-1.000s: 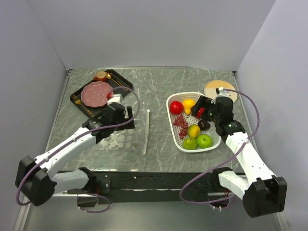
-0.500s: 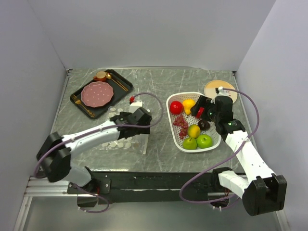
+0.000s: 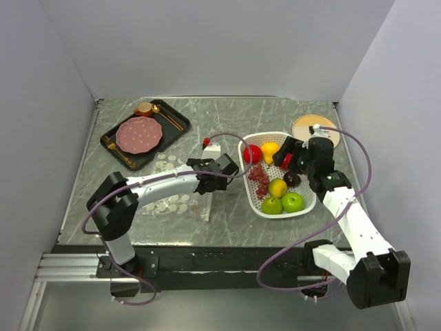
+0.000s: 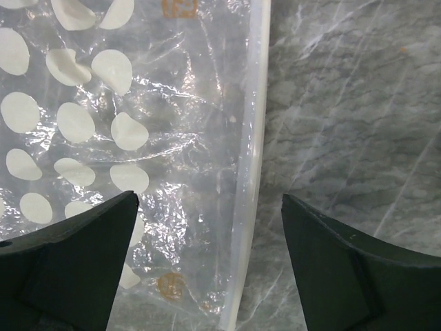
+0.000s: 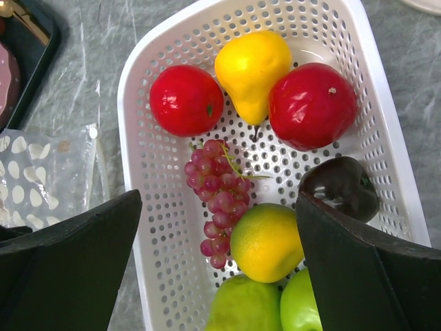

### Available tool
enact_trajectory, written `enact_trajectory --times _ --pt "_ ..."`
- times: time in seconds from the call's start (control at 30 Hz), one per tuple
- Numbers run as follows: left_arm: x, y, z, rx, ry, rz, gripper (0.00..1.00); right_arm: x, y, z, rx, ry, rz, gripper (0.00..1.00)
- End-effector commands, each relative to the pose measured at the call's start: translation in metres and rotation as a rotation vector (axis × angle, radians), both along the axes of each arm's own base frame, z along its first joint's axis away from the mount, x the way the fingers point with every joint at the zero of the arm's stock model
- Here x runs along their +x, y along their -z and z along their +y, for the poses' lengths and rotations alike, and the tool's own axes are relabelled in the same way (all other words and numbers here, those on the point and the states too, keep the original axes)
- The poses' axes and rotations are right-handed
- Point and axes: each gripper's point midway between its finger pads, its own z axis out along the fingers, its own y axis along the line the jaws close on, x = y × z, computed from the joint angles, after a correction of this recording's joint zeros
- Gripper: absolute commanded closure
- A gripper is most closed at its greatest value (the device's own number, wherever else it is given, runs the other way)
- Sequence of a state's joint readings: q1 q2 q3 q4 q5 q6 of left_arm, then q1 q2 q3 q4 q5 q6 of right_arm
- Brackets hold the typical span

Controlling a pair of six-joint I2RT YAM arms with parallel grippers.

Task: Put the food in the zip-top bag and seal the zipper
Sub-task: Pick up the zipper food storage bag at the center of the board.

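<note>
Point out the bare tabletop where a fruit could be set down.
Free: the back strip of the table between the black tray and the white basket; also the near strip in front of the basket. Crowded: the gap between the dotted bag and basket, where the left claw hangs.

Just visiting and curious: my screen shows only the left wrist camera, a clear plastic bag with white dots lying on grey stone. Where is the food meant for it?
Observer: In a white perforated plastic basket to the right of the clear dotted bag, which looks flat and empty.
Operator: What fruit is in there?
Observer: A red apple, a second red fruit, a yellow pear-shaped fruit, reddish grapes, a yellow citrus, a dark plum and two green apples.
Operator: And the other arm?
Observer: The right gripper hangs open above the basket, holding nothing.
</note>
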State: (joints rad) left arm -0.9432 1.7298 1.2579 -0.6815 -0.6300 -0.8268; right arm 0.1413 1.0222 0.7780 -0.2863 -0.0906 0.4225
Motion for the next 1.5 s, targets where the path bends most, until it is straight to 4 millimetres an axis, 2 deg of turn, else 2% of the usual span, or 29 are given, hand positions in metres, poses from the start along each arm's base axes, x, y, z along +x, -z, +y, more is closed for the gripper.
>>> enact_trajectory --times 0.0,0.1,0.23,0.43,0.6,0.83,0.93,1.03,1.07,1.1,1.17,1.27,1.33,1.4,1.43,1.47 --pt "0.004 0.006 0.001 -0.008 -0.050 -0.021 0.13 0.006 -0.016 -0.003 0.003 0.014 -0.033 0.00" --pt "0.003 0.019 -0.007 -0.027 -0.043 -0.002 0.17 0.006 -0.014 -0.004 0.003 0.018 -0.032 0.00" --pt "0.005 0.029 -0.015 -0.036 -0.042 0.016 0.17 0.004 -0.012 -0.005 -0.003 0.021 -0.023 0.00" --pt "0.007 0.039 -0.012 -0.001 -0.076 0.024 0.23 0.003 -0.007 -0.006 -0.003 0.020 -0.011 0.00" --pt "0.007 0.041 -0.012 0.002 -0.083 0.024 0.31 0.001 -0.005 -0.006 -0.004 0.018 -0.011 0.00" --pt "0.009 0.028 -0.013 -0.008 -0.086 -0.002 0.34 0.001 0.000 -0.005 -0.006 0.016 0.002 0.00" --pt "0.010 0.023 -0.012 -0.013 -0.083 -0.011 0.40 0.000 0.003 -0.005 -0.003 0.013 0.009 0.00" --pt "0.009 0.025 -0.013 -0.013 -0.081 -0.006 0.51 0.000 0.005 -0.004 0.002 0.009 0.016 0.00" --pt "0.009 0.025 -0.013 -0.014 -0.080 -0.004 0.61 0.000 0.005 -0.003 0.003 0.009 0.016 0.00" --pt "0.009 0.026 -0.013 -0.014 -0.087 0.000 0.65 0.000 0.006 -0.004 0.001 0.009 0.019 0.00" --pt "0.007 0.024 -0.011 -0.003 -0.092 0.006 0.68 0.000 0.006 -0.003 0.001 0.007 0.021 0.00" --pt "0.008 0.015 -0.012 -0.012 -0.092 -0.007 0.68 0.000 0.007 -0.003 0.002 0.006 0.021 0.00" --pt "0.009 0.005 -0.012 -0.031 -0.085 -0.022 0.72 -0.001 0.009 -0.002 0.006 0.000 0.026 0.00" --pt "0.010 -0.007 -0.011 -0.042 -0.085 -0.040 0.82 -0.002 0.011 0.000 0.011 -0.011 0.033 0.00" --pt "0.010 -0.011 -0.011 -0.048 -0.084 -0.046 0.92 -0.005 0.013 0.002 0.018 -0.023 0.046 0.01" --pt "0.011 -0.014 -0.010 -0.050 -0.087 -0.053 0.96 -0.005 0.013 0.003 0.020 -0.026 0.051 0.02"
